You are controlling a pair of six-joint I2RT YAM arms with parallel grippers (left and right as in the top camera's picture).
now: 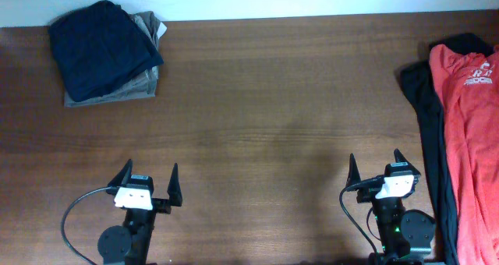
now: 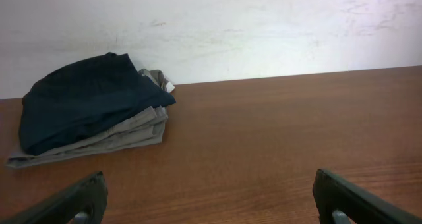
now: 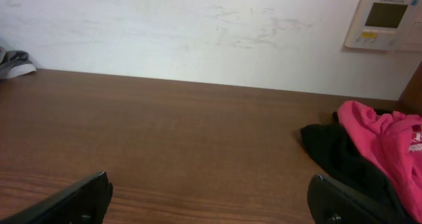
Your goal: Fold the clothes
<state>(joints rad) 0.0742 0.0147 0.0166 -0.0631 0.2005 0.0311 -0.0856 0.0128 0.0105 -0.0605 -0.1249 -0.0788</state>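
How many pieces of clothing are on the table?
4: a navy garment folded on a grey garment, far left; an orange-red T-shirt over a black garment, right edge. Others may hide underneath.

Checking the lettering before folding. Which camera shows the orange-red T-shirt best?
The overhead view: the orange-red T-shirt lies stretched out, white lettering visible, though cropped at the frame edge. The right wrist view catches only one bunched end; the left wrist view misses it.

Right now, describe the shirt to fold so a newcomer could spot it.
Go to the wooden table's right edge, beside the right arm. An orange-red T-shirt lies there over a black garment; its bright colour and white lettering set it apart from that and the navy-and-grey stack.
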